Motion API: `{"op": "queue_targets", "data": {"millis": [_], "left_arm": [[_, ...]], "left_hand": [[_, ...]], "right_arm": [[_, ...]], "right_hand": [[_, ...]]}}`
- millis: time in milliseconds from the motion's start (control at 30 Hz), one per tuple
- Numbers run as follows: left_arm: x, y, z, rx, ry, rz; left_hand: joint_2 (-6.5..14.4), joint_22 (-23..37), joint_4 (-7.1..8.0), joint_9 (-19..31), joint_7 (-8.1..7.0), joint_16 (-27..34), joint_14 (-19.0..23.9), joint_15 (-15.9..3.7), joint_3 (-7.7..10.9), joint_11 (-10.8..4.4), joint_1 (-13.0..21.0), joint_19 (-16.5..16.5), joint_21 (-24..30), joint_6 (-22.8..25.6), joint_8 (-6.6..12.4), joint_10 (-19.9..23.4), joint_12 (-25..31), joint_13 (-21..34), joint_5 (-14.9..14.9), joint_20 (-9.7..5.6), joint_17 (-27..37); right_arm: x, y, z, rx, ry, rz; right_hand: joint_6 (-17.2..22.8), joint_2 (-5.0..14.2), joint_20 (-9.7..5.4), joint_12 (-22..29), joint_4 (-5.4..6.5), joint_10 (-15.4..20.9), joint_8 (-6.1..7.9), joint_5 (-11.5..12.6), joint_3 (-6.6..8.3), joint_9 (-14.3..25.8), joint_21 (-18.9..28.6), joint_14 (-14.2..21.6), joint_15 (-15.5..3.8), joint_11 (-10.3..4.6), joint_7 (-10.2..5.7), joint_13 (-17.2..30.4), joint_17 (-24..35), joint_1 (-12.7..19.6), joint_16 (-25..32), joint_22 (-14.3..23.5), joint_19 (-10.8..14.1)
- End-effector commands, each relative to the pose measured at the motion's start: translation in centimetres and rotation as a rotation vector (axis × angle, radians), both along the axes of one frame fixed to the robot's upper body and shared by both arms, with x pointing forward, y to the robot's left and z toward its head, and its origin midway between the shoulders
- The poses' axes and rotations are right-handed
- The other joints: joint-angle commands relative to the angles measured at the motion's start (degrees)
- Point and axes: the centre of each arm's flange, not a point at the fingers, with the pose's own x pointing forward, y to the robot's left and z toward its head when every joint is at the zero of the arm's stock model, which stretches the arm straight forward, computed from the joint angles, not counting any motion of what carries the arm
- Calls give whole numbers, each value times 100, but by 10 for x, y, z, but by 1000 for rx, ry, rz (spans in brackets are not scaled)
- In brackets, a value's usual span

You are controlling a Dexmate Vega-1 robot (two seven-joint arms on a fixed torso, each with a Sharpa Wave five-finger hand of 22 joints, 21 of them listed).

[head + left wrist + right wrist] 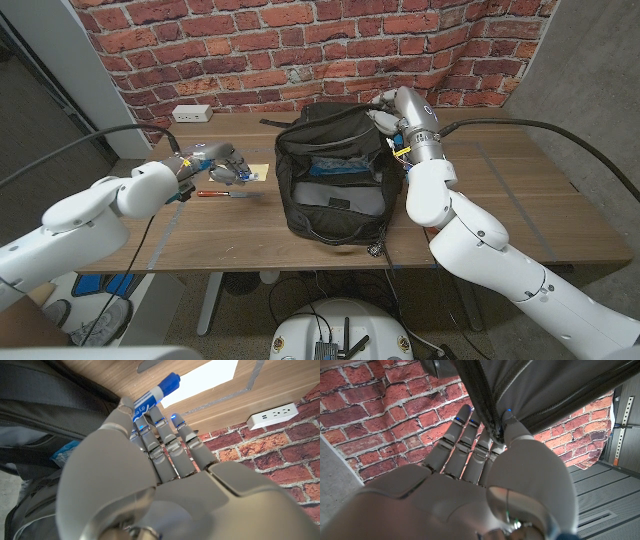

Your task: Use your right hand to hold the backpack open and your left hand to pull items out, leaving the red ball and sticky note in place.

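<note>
Backpack (333, 170): one, right hand (485, 455) gripping rim; left hand (150, 445) holding one marker (152, 396).

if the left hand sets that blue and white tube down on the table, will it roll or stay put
The blue and white tube looks round and smooth-sided, so it would probably roll if laid on the flat wooden table. It looks small and rigid, likely light: the left hand holds it at its fingertips. Its glossy surface may be slippery.

1. A black backpack (335, 170) stands open on the wooden table (500, 190).
2. The right robot hand (388, 112) grips its upper rim.
3. The left robot hand (222, 165) holds a blue-capped marker (244, 176) over a yellow sticky note (259, 171), beside a red-handled knife (212, 193).
</note>
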Motion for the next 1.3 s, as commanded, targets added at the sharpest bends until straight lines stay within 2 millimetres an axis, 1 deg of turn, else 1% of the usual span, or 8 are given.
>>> {"op": "queue_targets", "data": {"millis": [33,200,267,600,833,1000,1300], "left_arm": [[5,-1,-12,57,42,32],[6,-2,-16,75,56,45],[6,-2,-18,79,62,52],[12,4,-25,108,103,62],[18,2,-33,135,134,71],[23,1,-37,187,154,85],[30,2,-47,230,151,125]], "left_hand": [[115,13,56,27,15,18,46,-341,98,-10,-56,57,-12,59,40,52,24,49,49,-783,31],[112,13,53,28,14,15,42,-340,100,-11,-58,57,-13,61,40,48,22,48,48,-784,30],[110,13,52,28,14,14,40,-340,101,-11,-59,55,-14,58,38,51,23,48,48,-785,30],[110,12,51,28,5,14,38,-341,107,-12,-63,49,-17,62,39,47,21,48,48,-785,30],[109,12,51,28,3,12,34,-341,110,-13,-65,49,-18,74,44,56,25,49,48,-784,30],[95,12,43,28,1,7,22,-342,111,-16,-63,48,-19,78,44,54,23,48,48,-784,28],[79,11,41,28,-23,-3,-7,-339,113,-14,-67,41,-23,84,45,64,26,50,49,-785,25]], "right_arm": [[-6,-3,-12,-10,-6,-5],[-5,-5,-17,-26,-18,14],[-6,-6,-18,-34,-24,20],[-6,-10,-28,-60,-40,69],[-3,-11,-34,-70,-40,45],[1,-12,-36,-77,-46,37],[5,-12,-44,-90,-64,42]], "right_hand": [[38,53,-736,14,32,8,20,47,-2,19,44,14,-619,-25,-19,15,35,-45,0,6,-23],[28,51,-742,12,35,-1,16,47,-5,19,46,14,-613,-21,-20,22,38,-55,-3,6,-29],[29,52,-745,13,34,-4,16,48,-4,20,45,11,-615,-41,-23,27,38,-55,-6,6,-35],[22,46,-761,25,24,0,16,53,5,21,37,-35,-624,-57,-33,54,31,-54,-44,5,-78],[20,43,-763,25,31,-13,17,53,0,22,38,-43,-619,-58,-34,69,34,-69,-52,5,-89],[20,41,-763,18,33,-29,18,54,-2,23,40,-49,-617,-45,-35,72,36,-77,-57,5,-94],[16,55,-778,27,30,-11,19,59,6,23,36,-56,-625,-58,-42,85,41,-75,-67,4,-121]]}}
